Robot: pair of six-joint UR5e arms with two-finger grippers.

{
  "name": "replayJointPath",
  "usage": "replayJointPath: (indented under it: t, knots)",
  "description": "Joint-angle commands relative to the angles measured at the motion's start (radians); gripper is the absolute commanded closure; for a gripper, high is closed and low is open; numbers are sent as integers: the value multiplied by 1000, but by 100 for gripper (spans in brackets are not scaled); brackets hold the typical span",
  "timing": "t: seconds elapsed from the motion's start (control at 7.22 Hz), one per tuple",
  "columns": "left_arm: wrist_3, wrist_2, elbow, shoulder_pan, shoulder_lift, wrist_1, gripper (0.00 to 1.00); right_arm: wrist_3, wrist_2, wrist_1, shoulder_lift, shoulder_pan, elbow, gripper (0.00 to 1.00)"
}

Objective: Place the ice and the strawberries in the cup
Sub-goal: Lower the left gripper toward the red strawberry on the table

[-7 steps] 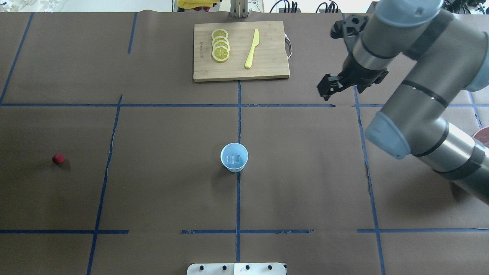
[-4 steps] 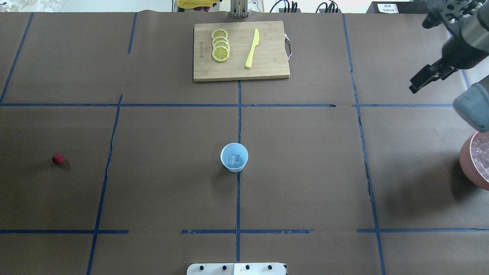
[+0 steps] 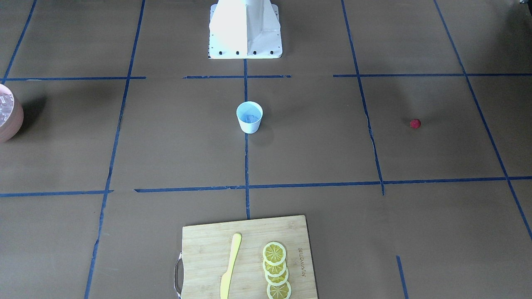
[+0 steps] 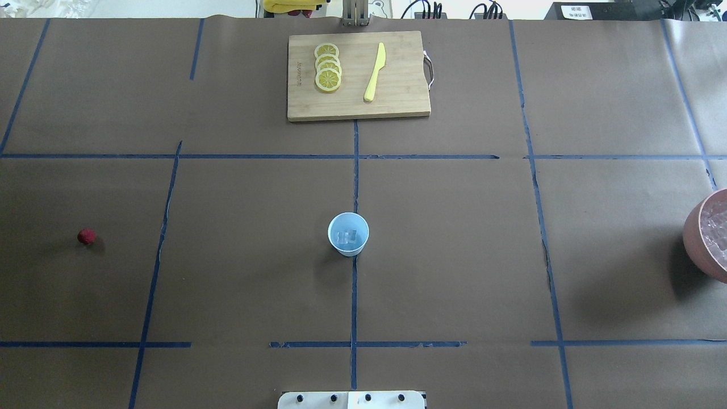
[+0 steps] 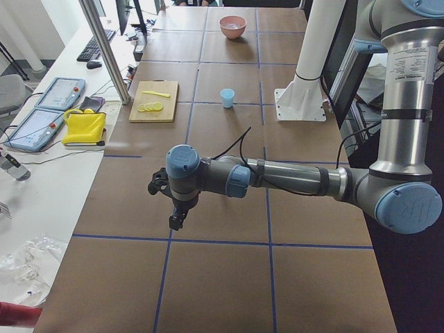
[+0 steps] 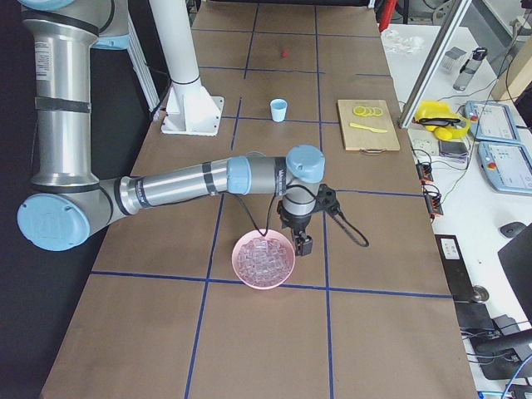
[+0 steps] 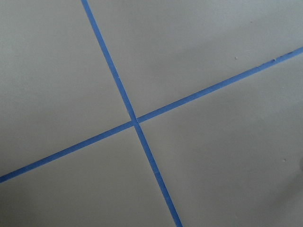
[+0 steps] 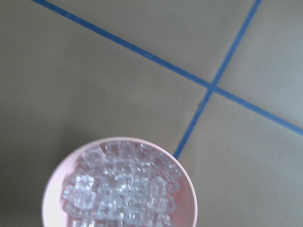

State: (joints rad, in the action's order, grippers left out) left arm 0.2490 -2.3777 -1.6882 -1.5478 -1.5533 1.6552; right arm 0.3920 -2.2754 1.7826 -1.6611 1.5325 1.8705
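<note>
The pale blue cup (image 4: 348, 234) stands at the table's middle with a few clear ice cubes (image 4: 347, 237) inside; it also shows in the front view (image 3: 249, 117). The small red strawberry (image 4: 86, 236) lies alone at the far left, and shows in the front view (image 3: 415, 123) too. More ice (image 8: 123, 189) fills the pink bowl (image 4: 694, 233). My right gripper (image 6: 303, 247) hangs just beside that bowl (image 6: 263, 288); my left gripper (image 5: 177, 223) hangs over bare table beyond the strawberry. Both show only in side views, so I cannot tell if they are open or shut.
A wooden cutting board (image 4: 397, 102) at the far middle holds lemon slices (image 4: 328, 68) and a yellow knife (image 4: 375, 72). The white robot base (image 3: 245, 29) stands at the near edge. Blue tape lines grid the brown table.
My right arm has swung right, out of the overhead view, and the pink bowl of ice it covered now shows at the right edge. Cup and strawberry have not moved.
</note>
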Motion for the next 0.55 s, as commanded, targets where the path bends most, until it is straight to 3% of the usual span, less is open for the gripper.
replayJointPath:
  t: [0.0, 0.28, 0.42]
  knots:
    - [-16, -61, -4, 0, -1, 5, 0, 18, -2, -2, -126, 101, -8, 1]
    - [-71, -69, -14, 3, 1, -2, 0, 10, -12, -2, -161, 118, 4, 1]
    - [-191, -66, -51, 40, 4, 1, 0, 10, -13, -2, -160, 118, 4, 1]
